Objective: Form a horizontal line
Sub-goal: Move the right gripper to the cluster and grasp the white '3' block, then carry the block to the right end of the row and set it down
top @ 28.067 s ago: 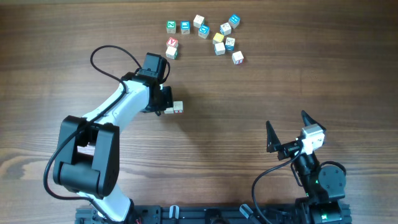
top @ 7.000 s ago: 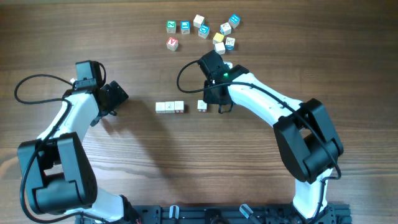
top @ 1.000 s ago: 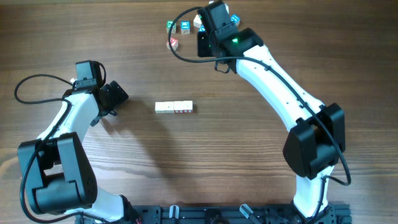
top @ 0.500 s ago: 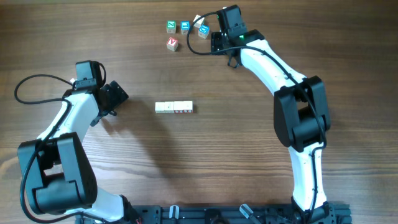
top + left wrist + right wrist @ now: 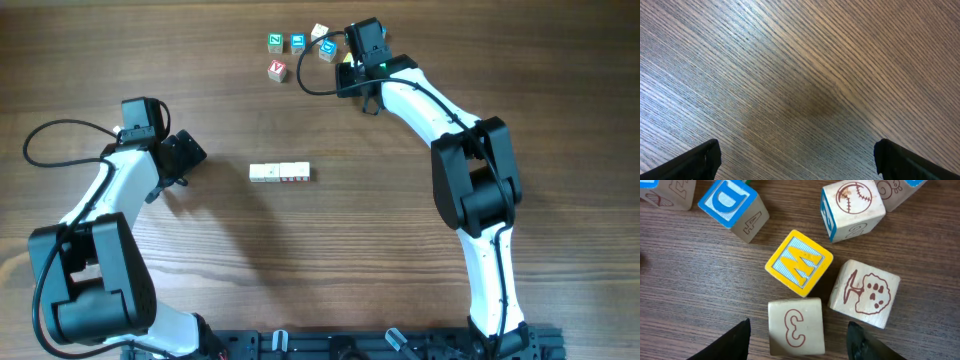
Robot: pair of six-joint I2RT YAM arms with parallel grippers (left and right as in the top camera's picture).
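The horizontal line (image 5: 280,172) is a short row of several whitish cubes touching side to side at mid-table. My right gripper (image 5: 358,72) hovers over the loose cluster at the far edge. In the right wrist view it (image 5: 797,345) is open, its fingers (image 5: 730,342) astride a pale cube with a red mark (image 5: 796,326), with a gap on each side. My left gripper (image 5: 190,152) is left of the row, open (image 5: 797,160) over bare wood.
Round the pale cube lie a yellow M cube (image 5: 798,263), a tree cube (image 5: 865,293), a baseball cube (image 5: 852,207) and a blue D cube (image 5: 732,205). Green (image 5: 274,42), blue (image 5: 297,42) and red V (image 5: 277,70) cubes lie left of the cluster.
The right arm has swung its elbow toward the far edge and its wrist has settled over the right part of the cluster. The row has grown and the left arm has drawn back.
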